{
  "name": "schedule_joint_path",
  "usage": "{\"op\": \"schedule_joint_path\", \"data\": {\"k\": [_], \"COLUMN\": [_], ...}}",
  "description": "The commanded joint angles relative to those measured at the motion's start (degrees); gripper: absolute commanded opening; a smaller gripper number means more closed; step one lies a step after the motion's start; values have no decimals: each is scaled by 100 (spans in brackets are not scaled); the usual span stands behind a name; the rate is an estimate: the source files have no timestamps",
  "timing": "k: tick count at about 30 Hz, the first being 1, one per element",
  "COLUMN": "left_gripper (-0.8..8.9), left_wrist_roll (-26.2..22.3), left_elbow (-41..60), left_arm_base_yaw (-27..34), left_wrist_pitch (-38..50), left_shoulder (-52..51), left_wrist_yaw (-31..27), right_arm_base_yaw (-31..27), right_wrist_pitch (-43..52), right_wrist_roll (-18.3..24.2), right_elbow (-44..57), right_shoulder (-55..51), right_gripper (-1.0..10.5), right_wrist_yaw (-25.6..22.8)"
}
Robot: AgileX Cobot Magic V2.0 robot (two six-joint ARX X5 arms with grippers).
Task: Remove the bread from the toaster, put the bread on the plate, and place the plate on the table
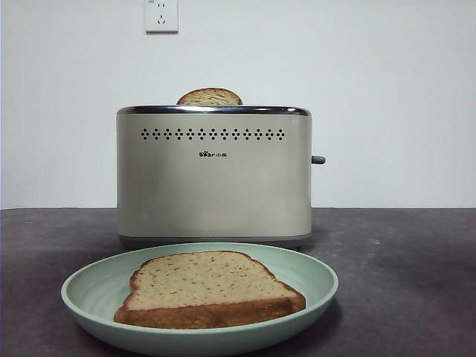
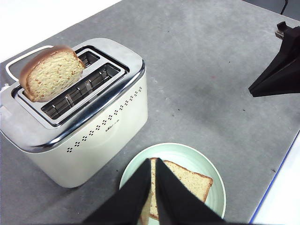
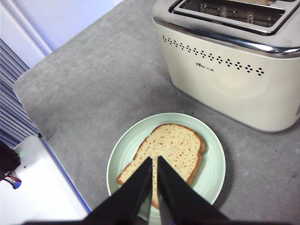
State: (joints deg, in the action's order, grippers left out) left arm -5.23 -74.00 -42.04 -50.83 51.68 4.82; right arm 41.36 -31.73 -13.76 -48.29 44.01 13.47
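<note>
The bread (image 1: 208,286) lies flat on the mint green plate (image 1: 320,281), which rests on the table (image 1: 409,282) in front of the toaster (image 1: 214,186). A second slice (image 1: 210,97) stands in a toaster slot, only its domed top showing. No arm shows in the front view. My left gripper (image 2: 153,164) is shut and empty, high above the plate (image 2: 187,153) and bread (image 2: 192,180), beside the toaster (image 2: 93,131). My right gripper (image 3: 154,161) is shut and empty, high above the bread (image 3: 174,145) on the plate (image 3: 212,174).
A wall socket (image 1: 161,15) sits above the toaster. The other arm (image 2: 281,65) shows dark at the far side of the left wrist view. The table's edge with a blue strip (image 2: 281,164) runs near the plate. A white base (image 3: 42,187) lies off the table.
</note>
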Motion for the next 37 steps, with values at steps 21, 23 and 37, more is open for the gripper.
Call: {"op": "schedule_joint_path", "data": {"k": [21, 23, 37], "left_gripper": [8, 8, 8], "left_wrist_roll": [13, 15, -4], "left_elbow": [-142, -142, 1504], "left_arm_base_yaw": [-57, -44, 2354], "left_wrist_pitch": [114, 107, 2402], "left_shoulder": [44, 39, -1744], "left_wrist_yaw": [4, 4, 7], "right_arm_base_yaw": [44, 44, 44], "right_wrist_pitch": [42, 42, 39], "right_wrist_roll": [44, 44, 44], "right_elbow": [-90, -90, -90], "right_shoulder": [-42, -42, -42], "right_gripper": [4, 4, 4], "right_wrist_yaw": [-4, -4, -7]}}
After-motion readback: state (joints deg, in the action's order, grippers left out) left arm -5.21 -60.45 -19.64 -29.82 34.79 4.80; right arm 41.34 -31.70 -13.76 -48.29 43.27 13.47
